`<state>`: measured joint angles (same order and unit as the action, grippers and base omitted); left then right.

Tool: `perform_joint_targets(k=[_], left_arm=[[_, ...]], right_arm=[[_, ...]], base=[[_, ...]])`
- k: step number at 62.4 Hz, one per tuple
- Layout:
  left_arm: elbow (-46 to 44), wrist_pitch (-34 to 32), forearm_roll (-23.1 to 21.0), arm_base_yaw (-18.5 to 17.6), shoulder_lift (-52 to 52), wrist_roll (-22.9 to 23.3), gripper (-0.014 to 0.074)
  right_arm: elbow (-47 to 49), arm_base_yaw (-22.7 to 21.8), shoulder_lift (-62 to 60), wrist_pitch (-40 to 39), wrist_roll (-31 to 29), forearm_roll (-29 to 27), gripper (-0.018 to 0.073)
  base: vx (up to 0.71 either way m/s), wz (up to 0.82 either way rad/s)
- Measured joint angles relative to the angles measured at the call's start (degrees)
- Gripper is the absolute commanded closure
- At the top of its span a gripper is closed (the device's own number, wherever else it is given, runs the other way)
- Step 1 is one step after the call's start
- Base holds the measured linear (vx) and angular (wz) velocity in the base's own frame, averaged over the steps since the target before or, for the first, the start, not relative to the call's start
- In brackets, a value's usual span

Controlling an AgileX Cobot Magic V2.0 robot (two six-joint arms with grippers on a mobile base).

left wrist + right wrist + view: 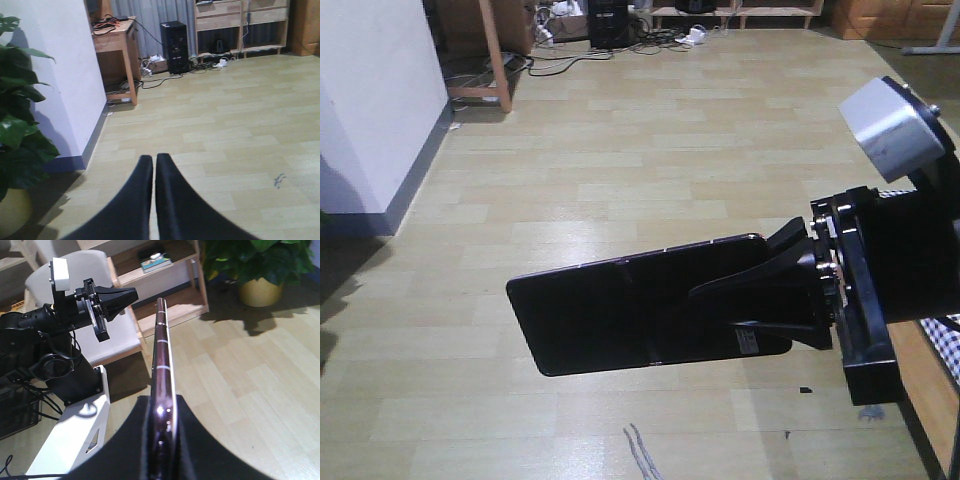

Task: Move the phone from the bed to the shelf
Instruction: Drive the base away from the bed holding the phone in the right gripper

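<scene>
The phone, a glossy black slab with a seam across its middle, hangs flat-side-on above the floor, with my right gripper shut on its right end. In the right wrist view the phone stands edge-on between the closed fingers of that right gripper. My left gripper is shut with nothing in it and hovers over the floor; the right wrist view also shows this left gripper. The light wood shelf stands behind the left arm. A strip of the bed's checked sheet shows at the far right.
A potted plant stands by a white wall corner. A white chair is beside the shelf. At the far wall are a wooden table, a black computer tower, cables, and another wooden unit.
</scene>
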<state>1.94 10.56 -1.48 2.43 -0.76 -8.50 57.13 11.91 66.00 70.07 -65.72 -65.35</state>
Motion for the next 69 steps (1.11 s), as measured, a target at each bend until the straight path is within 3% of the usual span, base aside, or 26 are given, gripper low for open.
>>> perform_joint_targets(k=[69], left_arm=[[0.0,0.0,0.0,0.0,0.0,0.0,0.0595]], right_arm=[[0.0,0.0,0.0,0.1,0.0,0.0,0.0561]], base=[[0.09,0.05]])
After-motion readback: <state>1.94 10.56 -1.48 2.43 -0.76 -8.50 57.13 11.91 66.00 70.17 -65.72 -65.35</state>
